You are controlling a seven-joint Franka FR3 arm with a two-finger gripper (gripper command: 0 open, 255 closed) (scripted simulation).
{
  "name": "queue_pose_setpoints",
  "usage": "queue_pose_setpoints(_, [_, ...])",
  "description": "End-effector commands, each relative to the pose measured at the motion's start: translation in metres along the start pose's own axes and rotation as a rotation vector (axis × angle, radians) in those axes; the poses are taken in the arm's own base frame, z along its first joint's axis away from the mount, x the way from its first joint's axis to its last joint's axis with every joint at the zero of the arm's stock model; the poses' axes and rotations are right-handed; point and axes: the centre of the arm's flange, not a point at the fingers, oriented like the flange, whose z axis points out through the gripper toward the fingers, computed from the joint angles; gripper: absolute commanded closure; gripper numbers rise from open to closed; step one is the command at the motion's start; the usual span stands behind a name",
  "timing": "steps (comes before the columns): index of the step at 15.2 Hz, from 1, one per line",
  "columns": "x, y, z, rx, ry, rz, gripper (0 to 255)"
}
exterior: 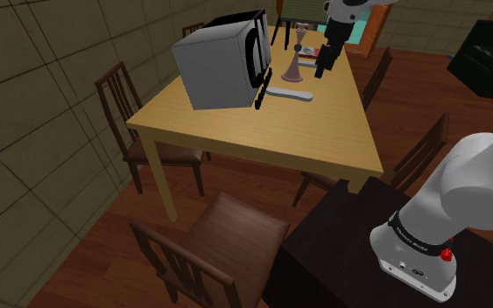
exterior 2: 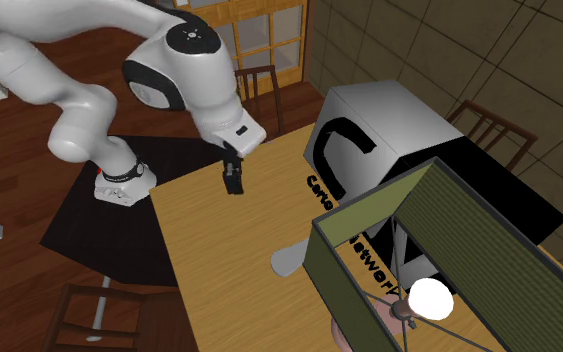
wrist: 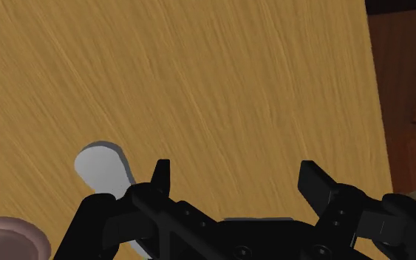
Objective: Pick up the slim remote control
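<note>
Wooden table (exterior: 262, 144) carries several items, among them one grey box (exterior: 222, 63) with a black front, one lamp (exterior: 294, 70) on a pinkish base, and one slim grey remote control (exterior: 290, 93). The remote control lies flat on the tabletop just beside the grey box's black front, near the lamp base. The single gripper (exterior: 321, 70) hovers above the table, farther from the grey box than the remote control. Its two fingers (wrist: 160, 177) stand spread apart with bare tabletop between them, grasping nothing; the remote control lies outside them, untouched.
</note>
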Motion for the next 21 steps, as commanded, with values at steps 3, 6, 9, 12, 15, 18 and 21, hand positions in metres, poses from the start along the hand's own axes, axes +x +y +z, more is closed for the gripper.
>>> queue_pose_setpoints(3, [0.031,0.031,0.033,-0.005,-0.014,-0.084,0])
queue_pose_setpoints(6, [0.056,0.053,0.056,-0.007,-0.024,-0.143,0])
queue_pose_setpoints(9, [0.082,0.073,0.079,-0.010,-0.033,-0.202,0])
queue_pose_setpoints(12, [0.108,0.091,0.103,-0.013,-0.043,-0.262,0])
queue_pose_setpoints(15, [0.136,0.109,0.127,-0.015,-0.053,-0.321,0])
queue_pose_setpoints(18, [0.164,0.124,0.150,-0.018,-0.062,-0.380,0])
queue_pose_setpoints(21, [0.163,0.124,0.166,-0.018,-0.062,-0.380,0])
